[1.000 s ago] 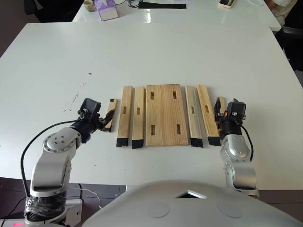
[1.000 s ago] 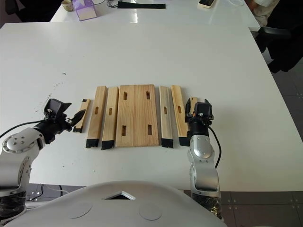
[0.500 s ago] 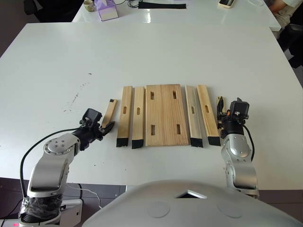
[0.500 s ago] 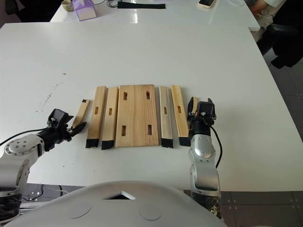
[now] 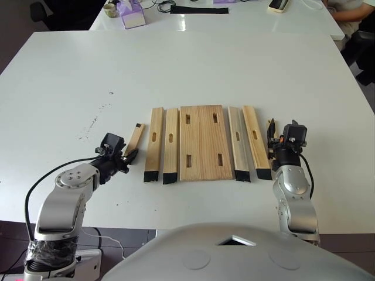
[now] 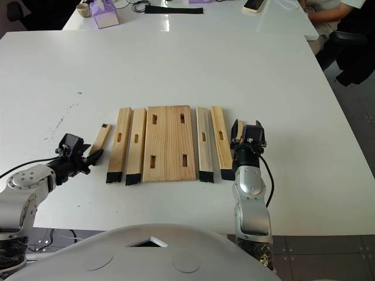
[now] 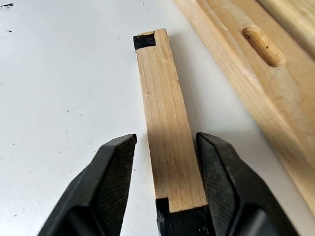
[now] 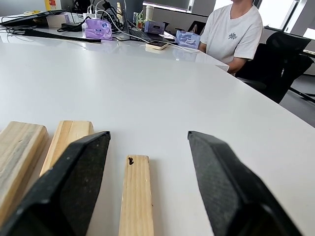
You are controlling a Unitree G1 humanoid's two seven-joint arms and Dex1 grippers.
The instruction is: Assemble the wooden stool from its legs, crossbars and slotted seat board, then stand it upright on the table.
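From the head, the seat board (image 5: 202, 142) lies flat on the table (image 5: 193, 64) between four loose legs (image 5: 154, 142), nothing joined; at the left wrist, the left gripper (image 7: 166, 136) stands open around a short crossbar (image 7: 157, 83); at the right wrist, the right gripper (image 8: 147, 133) gapes empty over the other crossbar (image 8: 135, 196), so I judge all assembly remains.

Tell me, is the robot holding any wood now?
Nothing is held. The open left end effector straddles one short crossbar; the open right end effector faces a second crossbar.

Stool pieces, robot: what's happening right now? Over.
Left gripper, right gripper open, each astride a crossbar. Seat board, legs flat, unassembled. Nothing blocking.
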